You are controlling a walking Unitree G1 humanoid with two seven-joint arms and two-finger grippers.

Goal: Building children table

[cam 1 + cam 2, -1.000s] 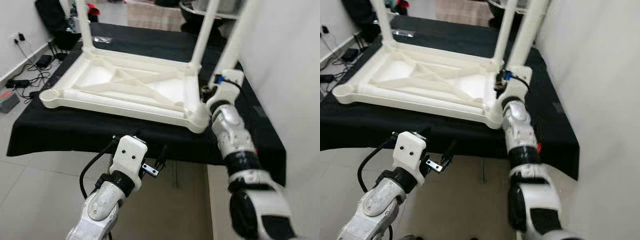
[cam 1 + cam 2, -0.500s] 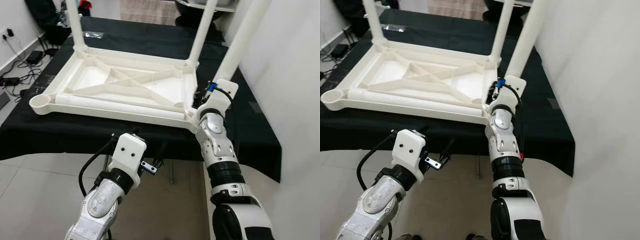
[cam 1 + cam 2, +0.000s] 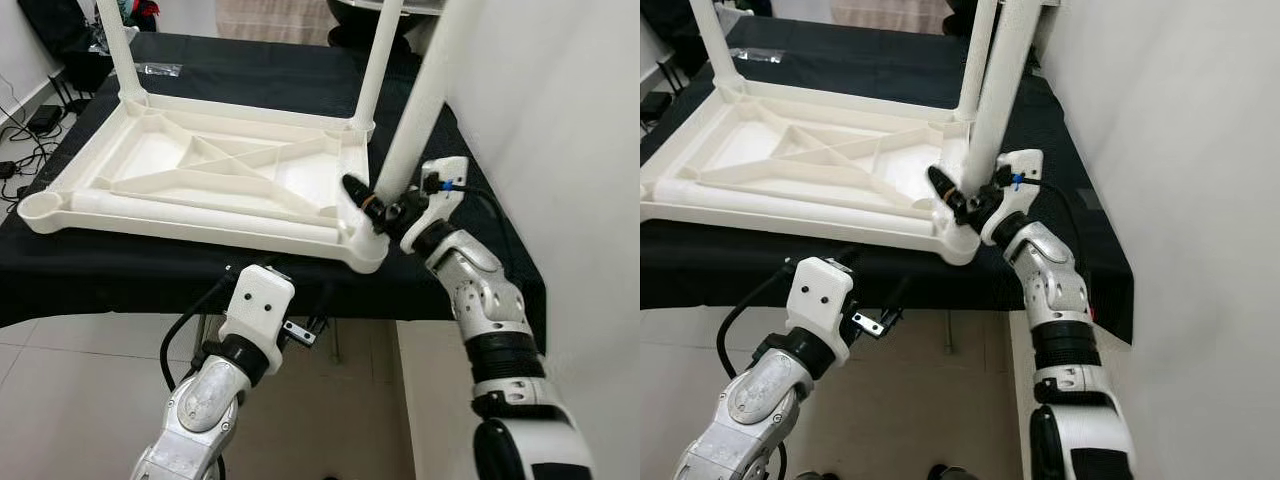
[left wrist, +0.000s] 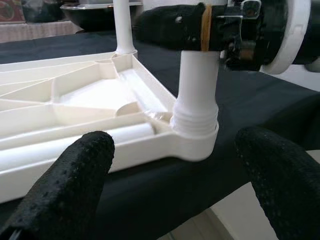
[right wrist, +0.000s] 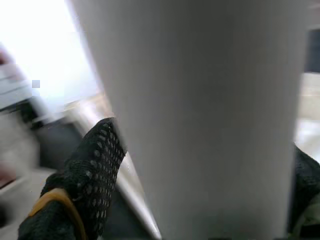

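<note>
Right gripper pinches the white plastic table leg low, just above its corner socket in the upturned white plastic tabletop on the black-draped surface; left gripper hangs spread below that corner. Light, stiff, slick: hold low.

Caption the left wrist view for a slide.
Right gripper clasps the white leg seated in the upturned tabletop's corner socket; left fingers wait open.

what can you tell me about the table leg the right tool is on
The near-right leg is a smooth white tube, plastic by its look, standing upright in the corner socket of the upturned children's tabletop. Ridges like screw threads ring its base where it enters the socket. The right tool is clamped around it just above that base, one black dotted finger on each side. Its upper end runs out of the picture.
</note>
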